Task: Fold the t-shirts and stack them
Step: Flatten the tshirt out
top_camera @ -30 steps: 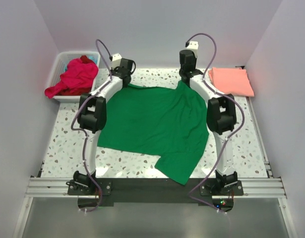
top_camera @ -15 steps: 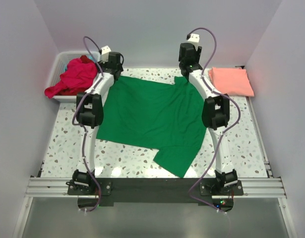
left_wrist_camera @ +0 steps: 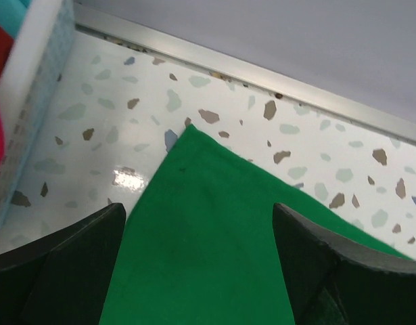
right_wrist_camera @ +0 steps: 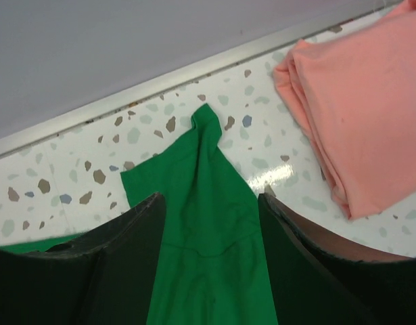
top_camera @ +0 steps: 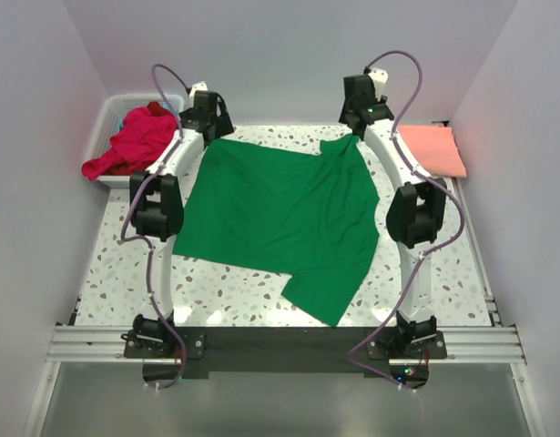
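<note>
A bright green t-shirt (top_camera: 280,214) lies spread out on the speckled table, one sleeve trailing toward the near edge. My left gripper (top_camera: 208,126) hovers open over its far left corner (left_wrist_camera: 201,257), and the cloth lies flat between the black fingers (left_wrist_camera: 72,264) without touching them. My right gripper (top_camera: 358,126) stands open above the far right corner (right_wrist_camera: 208,230), its fingers (right_wrist_camera: 120,264) on either side of the cloth. A folded salmon-pink t-shirt (top_camera: 432,148) (right_wrist_camera: 360,108) rests at the far right. Red and magenta t-shirts (top_camera: 134,141) are heaped in the basket.
The white plastic basket (top_camera: 108,118) (left_wrist_camera: 33,95) stands at the far left corner, close to my left gripper. A metal rail (left_wrist_camera: 262,71) and the back wall run just behind both grippers. Side walls close in the table on both sides.
Both grippers have opened and let go of the green shirt's far corners. The arms have drawn toward the back wall and slightly outward, and the shirt now lies flatter.
</note>
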Robot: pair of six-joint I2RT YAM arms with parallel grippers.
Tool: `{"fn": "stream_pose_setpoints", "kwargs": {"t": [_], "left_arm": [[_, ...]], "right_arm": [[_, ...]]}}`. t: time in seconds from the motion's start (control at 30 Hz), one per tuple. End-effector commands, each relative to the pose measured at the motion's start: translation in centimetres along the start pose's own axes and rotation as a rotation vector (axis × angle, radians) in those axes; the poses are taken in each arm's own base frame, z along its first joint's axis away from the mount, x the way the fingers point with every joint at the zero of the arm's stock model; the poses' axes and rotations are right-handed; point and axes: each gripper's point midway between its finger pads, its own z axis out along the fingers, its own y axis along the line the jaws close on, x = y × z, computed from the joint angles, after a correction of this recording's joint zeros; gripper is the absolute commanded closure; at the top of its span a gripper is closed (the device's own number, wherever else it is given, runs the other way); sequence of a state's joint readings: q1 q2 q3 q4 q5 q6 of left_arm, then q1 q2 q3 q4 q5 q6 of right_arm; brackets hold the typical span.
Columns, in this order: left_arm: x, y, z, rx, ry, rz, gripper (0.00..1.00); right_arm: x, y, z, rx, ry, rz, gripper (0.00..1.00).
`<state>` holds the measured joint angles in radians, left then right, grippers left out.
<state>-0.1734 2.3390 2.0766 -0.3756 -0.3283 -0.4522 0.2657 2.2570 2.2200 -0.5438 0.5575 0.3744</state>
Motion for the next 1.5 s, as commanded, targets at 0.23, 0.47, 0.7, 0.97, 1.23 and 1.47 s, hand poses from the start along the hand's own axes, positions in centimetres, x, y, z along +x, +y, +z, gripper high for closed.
{"fn": "stream_pose_setpoints", "kwargs": {"t": [0.23, 0.47, 0.7, 0.97, 1.23, 1.47], "left_arm": [[3.3, -2.9, -1.9, 0.162, 0.197, -0.040, 0.07], [5.8, -2.5, -0.6, 0.136, 0.242, -0.074, 0.07], [8.2, -2.1, 1.3, 0.104, 0.270, -0.069, 0.08], [9.8, 0.6, 2.4, -0.046, 0.279, -0.034, 0.08], [8.6, 3.2, 1.9, -0.188, 0.228, -0.036, 0.07], [6.7, 3.7, 1.2, -0.232, 0.177, -0.069, 0.06]], "right_arm": [[10.3, -3.2, -1.1, 0.032, 0.385, 0.093, 0.45], [13.8, -3.7, -0.6, 0.037, 0.441, 0.105, 0.55], [15.1, -4.0, 0.5, 0.068, 0.464, 0.092, 0.67], [16.9, -6.6, 1.7, 0.135, 0.512, 0.099, 0.67], [19.6, -8.7, 2.5, 0.179, 0.577, 0.085, 0.71], [20.2, -11.2, 2.9, 0.250, 0.600, 0.092, 0.71]]}}
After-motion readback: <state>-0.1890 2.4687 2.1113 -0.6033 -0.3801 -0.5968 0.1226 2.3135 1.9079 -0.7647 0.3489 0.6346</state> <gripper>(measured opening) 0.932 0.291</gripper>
